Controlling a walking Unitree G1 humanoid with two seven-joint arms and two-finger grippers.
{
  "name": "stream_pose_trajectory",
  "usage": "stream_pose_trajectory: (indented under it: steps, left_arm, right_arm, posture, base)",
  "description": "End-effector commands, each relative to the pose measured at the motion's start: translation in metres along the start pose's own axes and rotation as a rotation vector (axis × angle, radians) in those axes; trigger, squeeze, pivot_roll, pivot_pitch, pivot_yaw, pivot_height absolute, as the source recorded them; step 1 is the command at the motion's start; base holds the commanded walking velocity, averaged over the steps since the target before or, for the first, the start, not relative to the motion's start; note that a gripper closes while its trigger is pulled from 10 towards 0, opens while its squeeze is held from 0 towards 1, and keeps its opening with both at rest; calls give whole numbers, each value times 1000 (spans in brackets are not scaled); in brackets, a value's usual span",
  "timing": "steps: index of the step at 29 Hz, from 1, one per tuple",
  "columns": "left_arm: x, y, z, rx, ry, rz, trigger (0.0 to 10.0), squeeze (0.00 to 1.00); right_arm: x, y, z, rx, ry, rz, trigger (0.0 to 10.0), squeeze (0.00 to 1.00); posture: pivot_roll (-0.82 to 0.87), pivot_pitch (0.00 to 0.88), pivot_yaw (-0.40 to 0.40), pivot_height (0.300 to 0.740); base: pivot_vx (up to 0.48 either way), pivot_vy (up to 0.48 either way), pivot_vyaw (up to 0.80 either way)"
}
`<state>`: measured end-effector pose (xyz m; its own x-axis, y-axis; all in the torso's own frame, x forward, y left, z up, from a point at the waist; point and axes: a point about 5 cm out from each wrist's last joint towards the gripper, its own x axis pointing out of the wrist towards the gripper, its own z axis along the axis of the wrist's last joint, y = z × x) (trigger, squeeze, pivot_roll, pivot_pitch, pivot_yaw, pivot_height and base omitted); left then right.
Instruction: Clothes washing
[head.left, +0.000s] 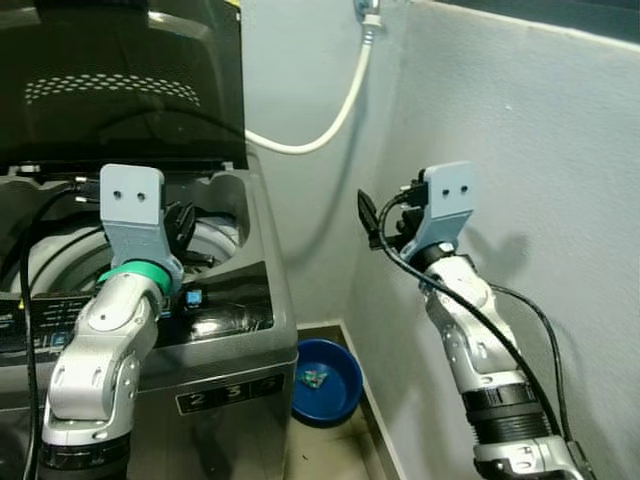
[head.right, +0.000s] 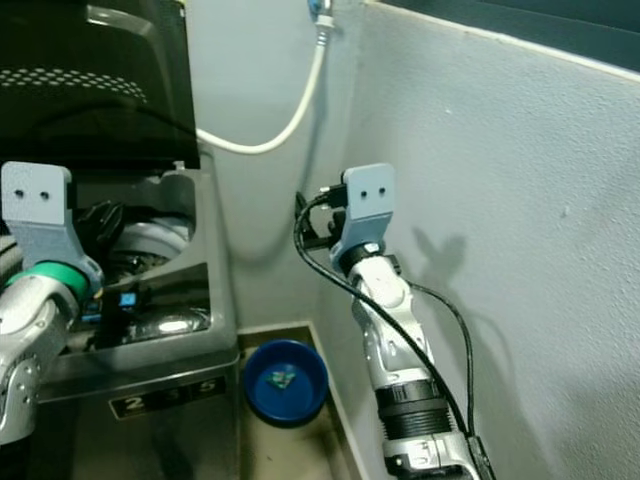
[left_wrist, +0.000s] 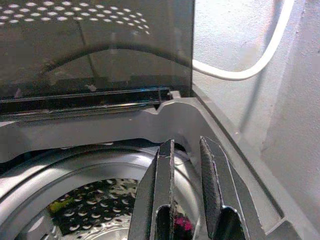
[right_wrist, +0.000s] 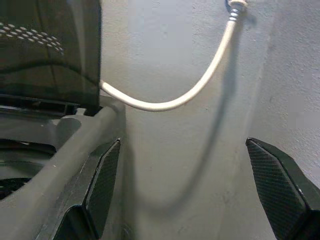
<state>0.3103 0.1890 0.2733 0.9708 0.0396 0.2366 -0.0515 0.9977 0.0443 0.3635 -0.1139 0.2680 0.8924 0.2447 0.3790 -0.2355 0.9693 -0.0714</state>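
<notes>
**Top-loader open, both arms raised**

One washing machine (head.left: 225, 330), grey, top-loading, stands against the wall at the robot's left. Its dark lid (head.left: 120, 80) is tipped up and back, nearly upright, so the round tub mouth faces straight up. Front panel carries pale digits, readable as "2 3" with a third unclear. Inside the perforated drum (left_wrist: 95, 205), scraps of coloured cloth show, green and pink; cannot tell what garments or how many.

Left gripper (left_wrist: 186, 165) hangs over the tub's right rim, pointing toward the back of the machine. Its two fingers stand close together with a narrow gap, nothing between them.

Right gripper (right_wrist: 182, 185) is held up in the gap between machine and side wall, clear of both, its two fingers spread wide and empty.

One white hose (head.left: 330, 125) sags from a wall fitting down behind the lid. One blue basin (head.left: 325, 380) sits on the floor in the corner just beside the machine, something small inside.
</notes>
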Motion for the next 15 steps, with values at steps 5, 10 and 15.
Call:
stream_pose_trajectory:
  steps: [5,10,15]
  left_arm:
    - [0,2,-6,12,12,10,10000,0]
    - [0,1,-7,11,13,11,10000,0]
    - [-1,2,-7,14,12,14,10000,0]
  right_arm:
    - [1,1,1,0,-5,4,10000,0]
    - [1,0,1,-5,-2,6,10000,0]
    - [0,1,-1,-7,6,11,10000,0]
  posture:
    - [1,0,-29,740]
    - [8,0,-37,740]
    - [9,0,-42,740]
  base:
    - [0,0,800]
    - [0,0,800]
    - [0,0,800]
